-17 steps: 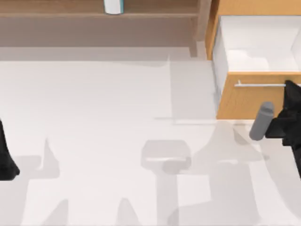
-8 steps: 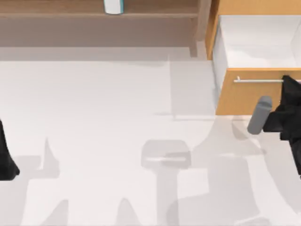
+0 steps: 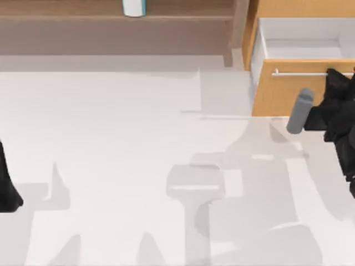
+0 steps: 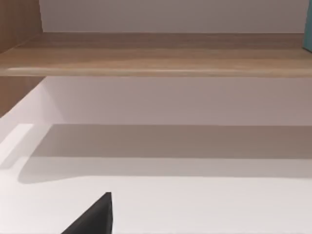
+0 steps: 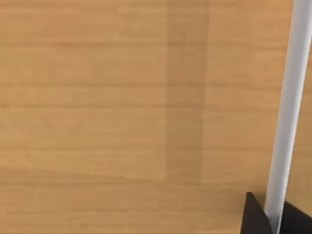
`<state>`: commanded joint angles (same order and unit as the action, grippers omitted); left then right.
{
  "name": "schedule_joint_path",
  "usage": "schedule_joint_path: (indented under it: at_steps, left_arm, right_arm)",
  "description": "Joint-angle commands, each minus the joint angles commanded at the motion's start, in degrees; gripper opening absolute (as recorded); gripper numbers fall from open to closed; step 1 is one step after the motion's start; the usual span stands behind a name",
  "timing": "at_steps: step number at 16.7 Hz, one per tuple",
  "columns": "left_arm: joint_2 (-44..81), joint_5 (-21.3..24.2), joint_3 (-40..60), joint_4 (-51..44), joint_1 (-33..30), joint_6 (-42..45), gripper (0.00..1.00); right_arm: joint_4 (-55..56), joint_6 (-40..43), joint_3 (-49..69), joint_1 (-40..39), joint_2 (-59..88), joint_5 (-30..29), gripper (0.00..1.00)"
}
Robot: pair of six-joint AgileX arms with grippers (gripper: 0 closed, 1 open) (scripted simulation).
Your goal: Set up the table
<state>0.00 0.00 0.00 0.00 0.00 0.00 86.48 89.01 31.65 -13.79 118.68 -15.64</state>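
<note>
Right tool (image 3: 333,75) clamped on thin metal bar handle (image 3: 302,73) of orange-wood drawer (image 3: 277,97), wide plain white bench (image 3: 111,144), left arm parked at bench's left edge, its tool's opening impossible to tell

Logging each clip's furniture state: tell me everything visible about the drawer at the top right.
The drawer is an orange-wood unit at the table's far right, partly open, showing a white inside. Its front panel looks like light wood with horizontal grain and carries a thin metal bar handle. The right tool sits partway along the handle, with the bar between its fingers. The left arm is parked at the table's left edge.
</note>
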Motion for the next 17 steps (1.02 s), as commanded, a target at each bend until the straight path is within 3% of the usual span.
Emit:
schedule_joint_path:
  at_steps: [6,17]
  left_arm:
    - [0.0,0.0,0.0,0.0,0.0,0.0,1.0]
    - [0.0,0.0,0.0,0.0,0.0,0.0,1.0]
  right_arm:
    - [-0.52,-0.12,0.8,-0.1,0.11,0.06,0.0]
    - [-9.29,-0.07,15.21,2.51,6.01,2.6,0.0]
